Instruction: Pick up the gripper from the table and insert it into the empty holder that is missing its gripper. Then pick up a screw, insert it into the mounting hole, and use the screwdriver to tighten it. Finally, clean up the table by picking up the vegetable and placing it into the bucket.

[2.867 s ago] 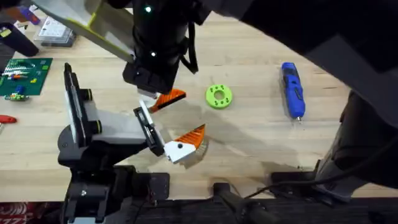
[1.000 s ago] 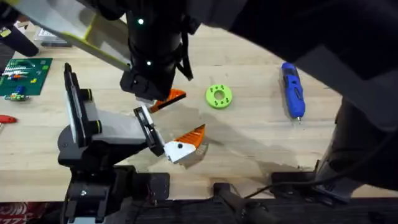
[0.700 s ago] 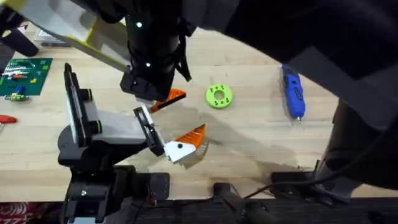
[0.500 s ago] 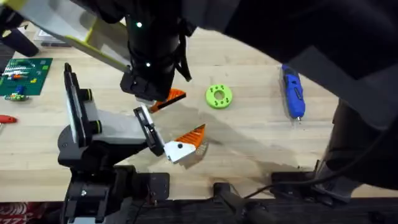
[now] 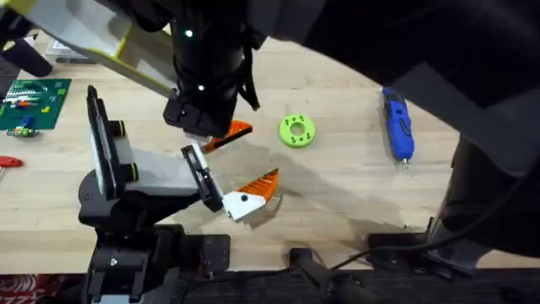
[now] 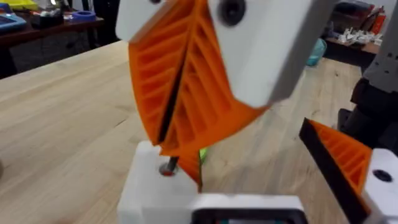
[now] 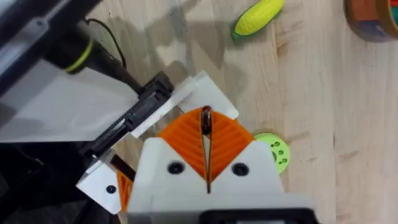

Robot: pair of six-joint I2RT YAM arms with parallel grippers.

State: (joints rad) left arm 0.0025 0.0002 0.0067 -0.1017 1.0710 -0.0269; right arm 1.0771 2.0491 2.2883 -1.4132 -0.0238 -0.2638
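The holder (image 5: 156, 173), a white-and-grey body on a black stand, serves as my left gripper (image 6: 249, 152); it stands open. One orange finger with a black dot (image 5: 257, 187) (image 6: 345, 158) is mounted on it. The loose gripper (image 5: 229, 133) lies with its white base (image 6: 149, 186) (image 7: 193, 90) against the other black bracket (image 7: 144, 107). Directly above that base, my right gripper (image 5: 202, 127) (image 7: 206, 118) is shut on a small dark screw (image 7: 205, 123). The blue screwdriver (image 5: 396, 122) lies far right. The vegetable, a yellow corn (image 7: 259, 16), lies beyond. The bucket is in view.
A green disc (image 5: 297, 130) (image 7: 273, 149) sits just right of the work spot. The bucket lies near the corn. A green circuit board (image 5: 34, 101) and small parts occupy the far left. The right arm hangs large and dark across the upper right.
The right gripper shifted slightly left over the loose gripper's base nearly three seconds ago, then held still. The loose gripper, holder and screwdriver have not moved.
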